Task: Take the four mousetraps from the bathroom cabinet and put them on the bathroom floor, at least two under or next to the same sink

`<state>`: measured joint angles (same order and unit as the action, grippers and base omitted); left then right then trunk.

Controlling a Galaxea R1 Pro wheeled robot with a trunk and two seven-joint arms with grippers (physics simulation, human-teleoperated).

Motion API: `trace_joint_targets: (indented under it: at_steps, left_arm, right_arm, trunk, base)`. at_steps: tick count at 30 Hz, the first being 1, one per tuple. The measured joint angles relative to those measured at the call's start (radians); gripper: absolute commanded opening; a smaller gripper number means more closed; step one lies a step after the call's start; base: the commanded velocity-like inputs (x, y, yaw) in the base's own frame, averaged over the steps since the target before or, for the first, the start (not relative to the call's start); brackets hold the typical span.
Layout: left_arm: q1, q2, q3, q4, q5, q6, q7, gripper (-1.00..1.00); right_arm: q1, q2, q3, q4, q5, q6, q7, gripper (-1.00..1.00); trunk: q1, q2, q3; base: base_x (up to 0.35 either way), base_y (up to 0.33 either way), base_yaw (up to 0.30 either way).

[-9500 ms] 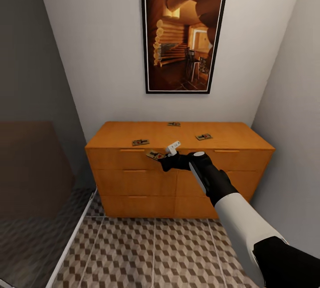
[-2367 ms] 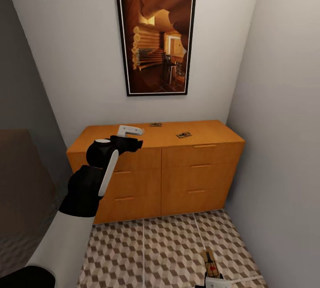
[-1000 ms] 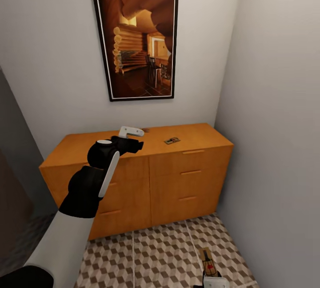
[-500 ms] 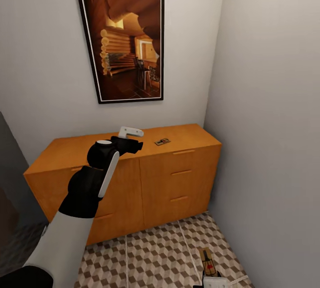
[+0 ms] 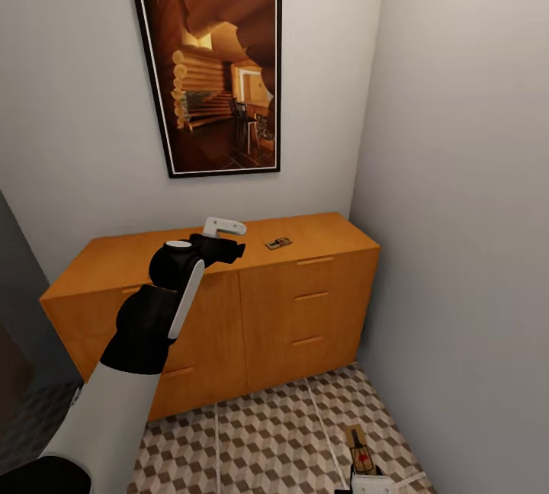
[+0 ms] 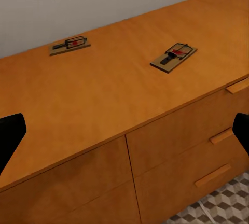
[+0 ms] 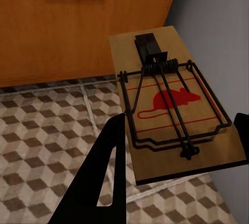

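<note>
Mousetraps: two lie flat and apart on the cabinet (image 6: 104,105) top, one (image 6: 174,57) nearer its front edge, one (image 6: 69,44) by the wall.
Right gripper (image 7: 171,146): pinches a third mousetrap (image 7: 174,110) above the bathroom floor (image 7: 46,130).
Left gripper (image 5: 221,238): fingers spread, empty, above the cabinet.

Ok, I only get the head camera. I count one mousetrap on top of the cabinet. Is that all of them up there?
Observer: No, two. The left wrist camera shows a second mousetrap closer to the wall than the nearer mousetrap on the cabinet.
Child: Is my left claw open?
Observer: Yes, the left claw is wide open with nothing in it.
Child: And the right one?
Observer: The right claw grips the held mousetrap, red mouse facing up, above the tiled floor.
</note>
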<state>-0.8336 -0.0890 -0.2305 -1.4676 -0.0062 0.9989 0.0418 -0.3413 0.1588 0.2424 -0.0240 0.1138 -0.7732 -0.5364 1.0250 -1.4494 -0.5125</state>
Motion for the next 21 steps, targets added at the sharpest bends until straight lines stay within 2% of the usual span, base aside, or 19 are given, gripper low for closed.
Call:
trace_joint_targets:
  at_steps: [21]
  left_arm:
    - [0.0,0.0,0.0,0.002,0.0,0.0,0.0,1.0]
  right_arm:
    - [0.0,0.001,0.001,0.001,0.001,0.002,0.001,-1.0]
  trunk:
    - [0.0,0.0,0.0]
  base:
    - [0.0,0.0,0.0]
